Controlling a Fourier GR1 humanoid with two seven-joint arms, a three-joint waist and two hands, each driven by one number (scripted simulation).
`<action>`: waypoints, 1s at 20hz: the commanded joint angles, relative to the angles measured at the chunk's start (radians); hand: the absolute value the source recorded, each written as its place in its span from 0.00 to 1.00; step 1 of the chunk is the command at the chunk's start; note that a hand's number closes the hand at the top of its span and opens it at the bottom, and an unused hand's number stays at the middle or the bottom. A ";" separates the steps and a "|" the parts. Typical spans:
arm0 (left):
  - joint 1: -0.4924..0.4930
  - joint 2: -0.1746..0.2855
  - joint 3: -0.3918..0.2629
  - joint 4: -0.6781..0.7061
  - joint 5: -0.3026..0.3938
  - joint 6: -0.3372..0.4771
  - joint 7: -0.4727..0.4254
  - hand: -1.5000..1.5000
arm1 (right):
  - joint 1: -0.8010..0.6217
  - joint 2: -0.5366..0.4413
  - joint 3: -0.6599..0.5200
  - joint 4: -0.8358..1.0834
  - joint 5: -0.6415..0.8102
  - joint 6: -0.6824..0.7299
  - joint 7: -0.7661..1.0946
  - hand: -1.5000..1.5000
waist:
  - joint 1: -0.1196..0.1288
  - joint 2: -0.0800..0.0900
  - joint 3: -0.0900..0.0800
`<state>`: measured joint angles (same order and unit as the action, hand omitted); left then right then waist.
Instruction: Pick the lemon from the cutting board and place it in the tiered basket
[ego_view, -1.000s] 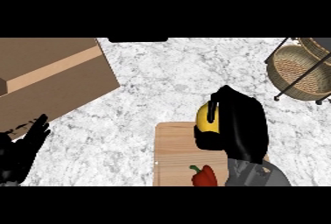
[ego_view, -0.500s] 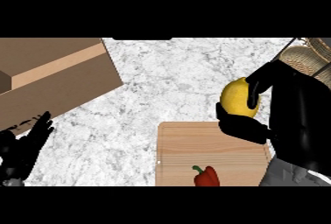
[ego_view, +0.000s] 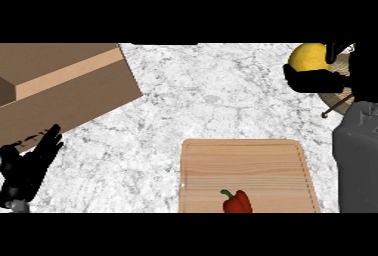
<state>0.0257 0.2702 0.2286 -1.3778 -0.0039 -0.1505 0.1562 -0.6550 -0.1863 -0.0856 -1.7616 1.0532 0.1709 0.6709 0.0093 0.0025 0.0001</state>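
**Lemon held in the right hand, up by the basket**

The right hand (ego_view: 316, 80) is at the far right of the head view, its fingers curled round the lemon (ego_view: 308, 56). The lemon shows yellow above the dark fingers, clear of the table (ego_view: 221, 100). Only a small part of the tiered basket (ego_view: 337, 103) can be seen, a thin dark strut and a bit of tan weave just behind and beside this hand. The hand and forearm hide the rest, so it cannot be told whether the lemon is over the basket or just short of it.

Below the right hand and toward the robot lies the cutting board (ego_view: 251, 165). It carries a red pepper (ego_view: 236, 201) near its lower edge, well apart from the hand.

The left hand (ego_view: 26, 167) rests at the lower left edge with its fingers straight and pointing up, holding nothing. Just above it a brown box (ego_view: 66, 85) sits in the upper left corner of the table.
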 joint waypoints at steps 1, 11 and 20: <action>0.004 -0.022 -0.014 0.031 -0.031 0.019 -0.050 0.50 | -0.058 -0.116 -0.133 0.225 -0.062 -0.104 -0.185 1.00 | 0.005 0.004 0.000; 0.054 -0.022 -0.013 -0.086 -0.002 -0.002 0.028 0.50 | -0.274 -0.151 -0.311 0.673 -0.263 -0.302 -0.426 1.00 | 0.024 0.004 0.001; -0.021 -0.023 -0.010 -0.023 -0.026 0.023 0.020 0.50 | -0.297 -0.407 -0.134 0.919 0.008 -0.303 -0.578 1.00 | 0.014 0.017 -0.004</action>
<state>0.0179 0.2497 0.2166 -1.3992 -0.0289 -0.1361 0.1651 -0.9914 -0.4807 -0.3420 -0.8826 0.8850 -0.1403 0.1367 0.0270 0.0127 -0.0019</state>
